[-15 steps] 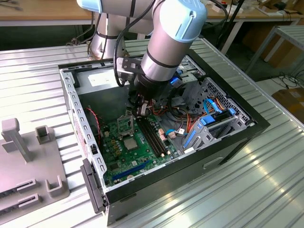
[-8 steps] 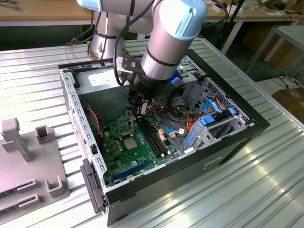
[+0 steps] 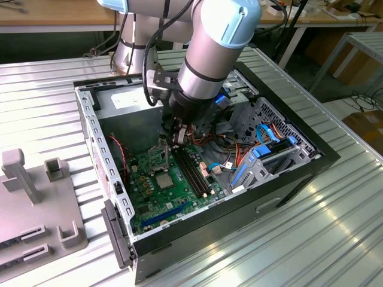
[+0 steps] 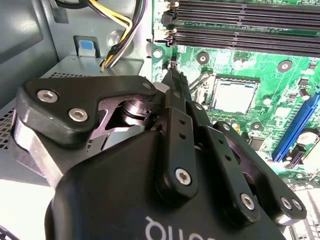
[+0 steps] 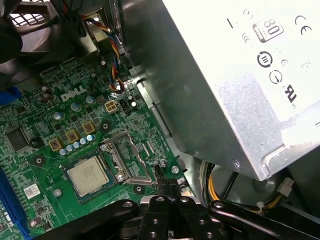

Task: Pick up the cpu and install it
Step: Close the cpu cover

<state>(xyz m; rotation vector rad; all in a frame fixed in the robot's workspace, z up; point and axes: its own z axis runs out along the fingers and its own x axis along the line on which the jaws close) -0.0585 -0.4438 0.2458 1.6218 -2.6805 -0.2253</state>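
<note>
The cpu (image 3: 163,178) lies flat in its socket on the green motherboard (image 3: 143,197), silvery face up, inside the open computer case. It also shows in both wrist views, as the cpu (image 4: 233,95) and the cpu (image 5: 87,175). The socket's metal load plate (image 5: 127,160) stands flipped open beside the chip. My gripper (image 3: 178,139) hangs low over the board at the far side of that plate, apart from the chip. Its fingers are shut with nothing between them, and the gripper tip (image 5: 159,174) sits close to the socket's corner.
The silver power supply box (image 5: 225,75) stands close beside the gripper, with yellow and black cables (image 4: 120,30) under it. Black memory slots (image 3: 191,170) run along the socket. A grey drive cage (image 3: 263,155) fills the case's right. A grey fixture (image 3: 36,197) lies outside on the exterior view's left.
</note>
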